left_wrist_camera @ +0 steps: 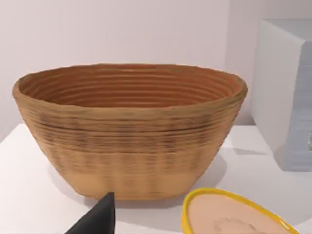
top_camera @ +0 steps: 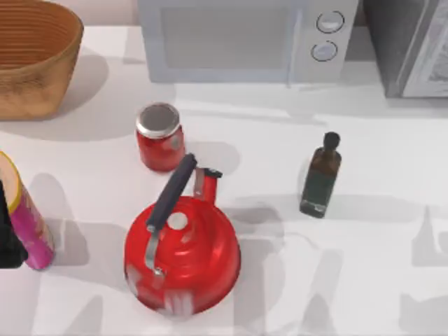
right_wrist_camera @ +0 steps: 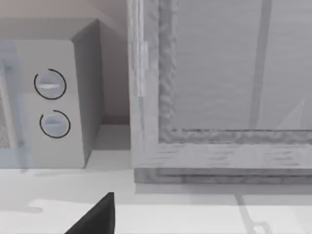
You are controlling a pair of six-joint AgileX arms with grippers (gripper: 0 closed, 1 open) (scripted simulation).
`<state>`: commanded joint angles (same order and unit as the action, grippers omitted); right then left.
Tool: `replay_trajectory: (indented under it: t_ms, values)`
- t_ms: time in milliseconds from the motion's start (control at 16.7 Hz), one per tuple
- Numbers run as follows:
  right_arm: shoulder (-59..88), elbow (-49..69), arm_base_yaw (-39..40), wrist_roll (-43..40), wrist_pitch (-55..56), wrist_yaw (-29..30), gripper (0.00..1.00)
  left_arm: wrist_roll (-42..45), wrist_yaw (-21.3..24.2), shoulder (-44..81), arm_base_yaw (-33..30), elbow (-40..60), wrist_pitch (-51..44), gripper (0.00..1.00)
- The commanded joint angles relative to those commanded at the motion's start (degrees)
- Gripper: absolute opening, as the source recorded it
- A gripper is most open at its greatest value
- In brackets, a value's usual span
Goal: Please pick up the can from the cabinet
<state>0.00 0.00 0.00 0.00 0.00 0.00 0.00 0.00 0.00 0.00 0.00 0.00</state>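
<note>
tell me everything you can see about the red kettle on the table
The red kettle stands upright on the white table, toward the near edge and a little left of centre in the top view. Its body is round, squat and glossy, like enamelled metal. A dark handle on silvery brackets arches over a lid with a pale knob, and a short red spout with a dark tip points toward the red jar just behind it. They look close but apart. Nothing else touches the kettle.
</note>
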Motion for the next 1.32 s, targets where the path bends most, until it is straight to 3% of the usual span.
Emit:
replay_trajectory:
  t_ms: [240, 480, 1320]
  values:
    - [1.86, 1.88, 0.33, 0.04, -0.52, 0.26, 1.00, 0.00, 0.00, 0.00, 0.00, 0.00, 0.00, 1.00]
    - [12.01, 12.90, 1.86, 0.18, -3.67, 1.71, 1.00, 0.00, 0.00, 0.00, 0.00, 0.00, 0.00, 1.00]
    - [67.15, 88.19, 9.31, 0.81, -21.13, 9.90, 1.00, 0.00, 0.00, 0.00, 0.00, 0.00, 0.00, 1.00]
